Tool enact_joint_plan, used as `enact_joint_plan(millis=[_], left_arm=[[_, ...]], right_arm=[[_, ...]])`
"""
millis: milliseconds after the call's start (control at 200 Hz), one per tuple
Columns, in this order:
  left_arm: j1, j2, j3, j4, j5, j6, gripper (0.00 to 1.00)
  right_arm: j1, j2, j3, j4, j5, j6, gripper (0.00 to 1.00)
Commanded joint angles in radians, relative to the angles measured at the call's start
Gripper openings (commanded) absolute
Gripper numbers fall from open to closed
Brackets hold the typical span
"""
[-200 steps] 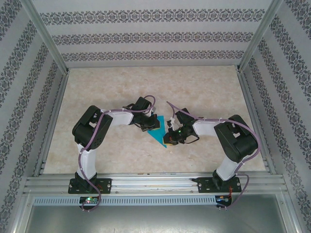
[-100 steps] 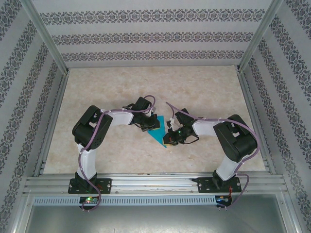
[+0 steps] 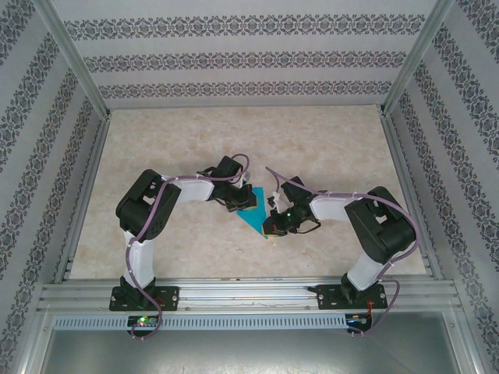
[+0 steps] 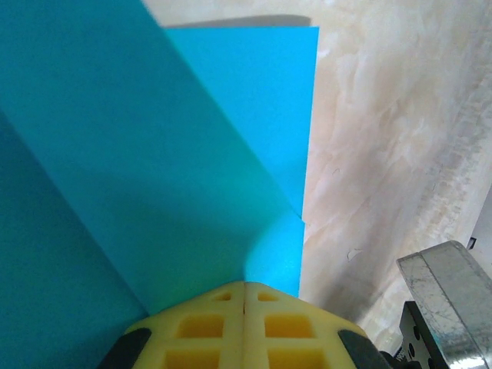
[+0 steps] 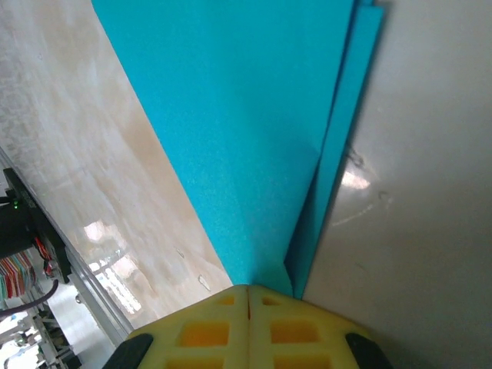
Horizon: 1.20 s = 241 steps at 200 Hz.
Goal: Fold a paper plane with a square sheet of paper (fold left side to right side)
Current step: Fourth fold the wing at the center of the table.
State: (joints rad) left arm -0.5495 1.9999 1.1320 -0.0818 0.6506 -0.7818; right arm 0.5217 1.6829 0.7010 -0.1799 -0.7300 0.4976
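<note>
Paper sheet (image 3: 254,219), folded, lies on the table (image 3: 327,148) between closed left jaws and closed right jaws.

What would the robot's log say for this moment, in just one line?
turquoise-blue paper: folded in layers, on table | left gripper: shut, tips at paper | right gripper: shut, tips at paper's pointed corner

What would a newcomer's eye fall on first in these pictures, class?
The bright turquoise folded paper in the middle of the pale marbled table stands out first. The left tool and the right tool, both shut, meet it from either side.
</note>
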Motion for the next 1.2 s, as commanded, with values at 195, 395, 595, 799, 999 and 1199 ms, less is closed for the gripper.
enact_joint_plan(millis=[195, 395, 595, 799, 999, 1199], left_arm=[[0.019, 0.039, -0.04, -0.095, -0.101, 0.008, 0.0], [0.019, 0.033, -0.042, -0.092, -0.098, 0.007, 0.0], [0.019, 0.033, -0.038, -0.092, -0.097, 0.008, 0.0], [0.019, 0.029, -0.041, -0.09, -0.097, 0.006, 0.0], [0.019, 0.024, -0.046, -0.09, -0.097, 0.005, 0.0], [0.017, 0.017, -0.048, -0.092, -0.097, 0.004, 0.0]], right_arm=[[0.02, -0.055, -0.068, -0.196, -0.003, -0.008, 0.0], [-0.008, -0.161, -0.055, -0.23, -0.055, -0.003, 0.0], [-0.057, -0.219, -0.028, -0.159, -0.098, 0.02, 0.0], [-0.023, -0.104, 0.029, 0.018, -0.018, 0.103, 0.0], [-0.01, -0.01, 0.066, 0.081, 0.052, 0.13, 0.0], [-0.003, 0.039, 0.087, 0.057, 0.082, 0.119, 0.0]])
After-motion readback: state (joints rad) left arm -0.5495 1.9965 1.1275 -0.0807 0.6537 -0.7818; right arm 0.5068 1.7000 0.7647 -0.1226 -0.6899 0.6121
